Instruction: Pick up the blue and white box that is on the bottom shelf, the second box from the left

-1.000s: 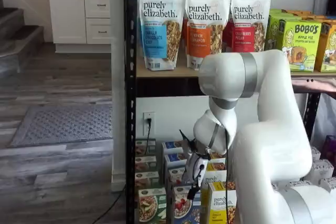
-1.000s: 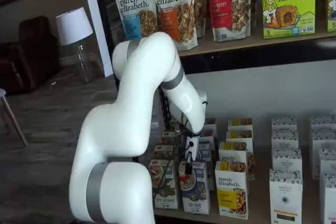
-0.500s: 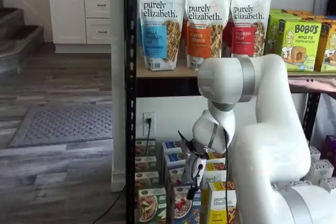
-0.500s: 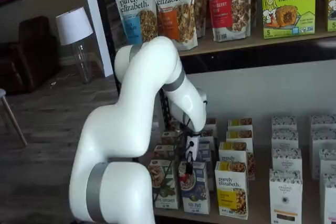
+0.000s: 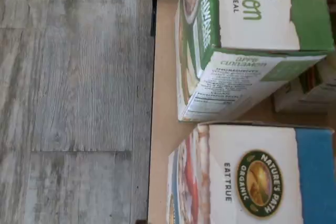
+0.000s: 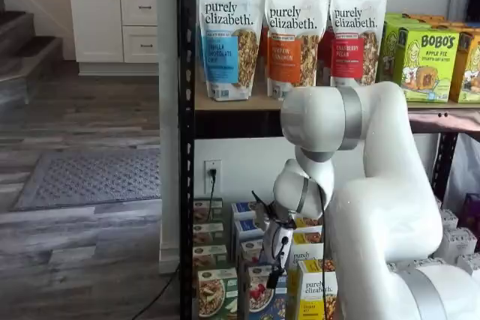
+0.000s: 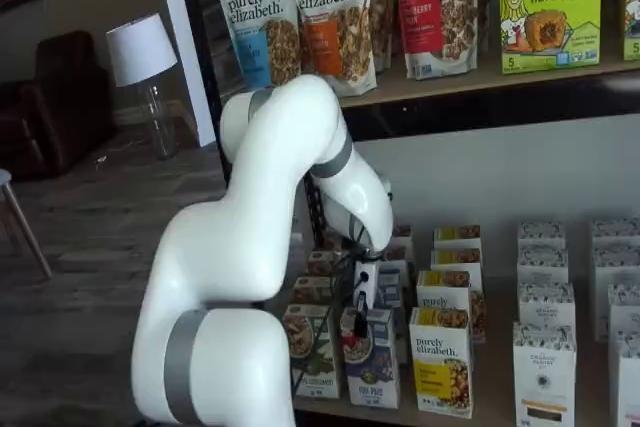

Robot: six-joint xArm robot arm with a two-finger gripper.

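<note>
Hand [image 7: 361,322] hangs just above the blue and white box [image 7: 371,369], fingers spread wide and empty. That box stands at the front of the bottom shelf [image 7: 480,409], between the green-trimmed box [image 7: 313,352] and the yellow box [image 7: 441,363].

Three purely elizabeth granola bags [image 6: 292,35] stand side by side on the wooden upper shelf, top centre of both shelf views, with green Bobo's apple pie boxes [image 7: 549,9] to their right. White cabinet drawers [image 6: 112,9] fill the upper left of a shelf view, a grey rug [image 6: 90,177] lying below. A white-shaded lamp [image 7: 140,52] stands at upper left.
</note>
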